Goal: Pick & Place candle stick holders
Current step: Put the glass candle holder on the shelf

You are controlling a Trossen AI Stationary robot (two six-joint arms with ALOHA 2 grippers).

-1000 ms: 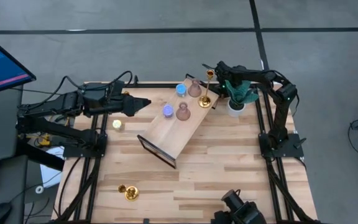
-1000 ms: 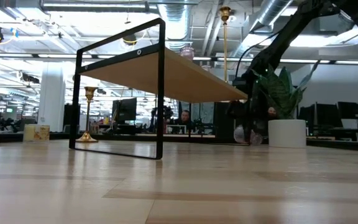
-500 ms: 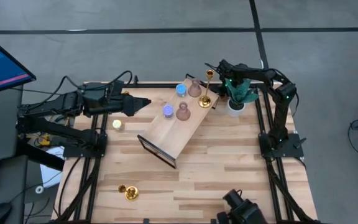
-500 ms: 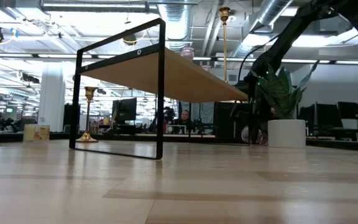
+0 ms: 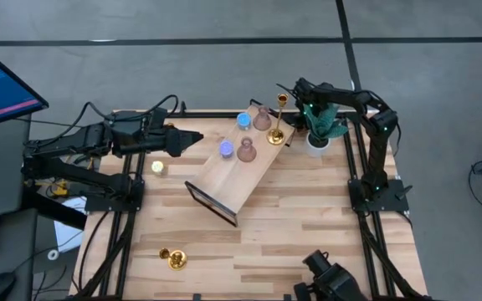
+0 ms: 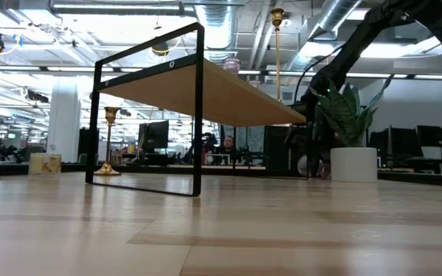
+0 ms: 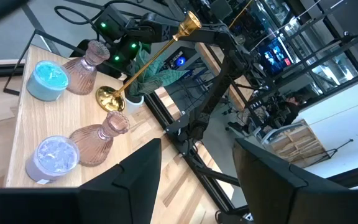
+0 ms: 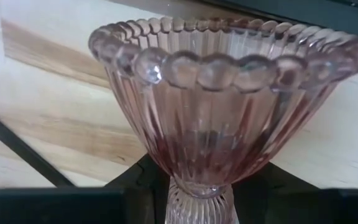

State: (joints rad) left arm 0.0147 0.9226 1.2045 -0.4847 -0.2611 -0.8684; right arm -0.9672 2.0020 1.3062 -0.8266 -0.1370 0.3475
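Looking past my right hand point(image 8: 197, 198), I find a pink candle stick holder point(image 8: 219, 99) upright and dead ahead, its stem running down between my fingers; whether they are clenched on it I cannot tell. From above, that hand point(image 5: 298, 89) sits off the shelf's point(image 5: 233, 180) plant-side corner and the pink piece is hidden. My left hand point(image 5: 192, 140) waits released and empty off the shelf's opposite side.

No readable text, label, brand, number or sign shows in any of the views.
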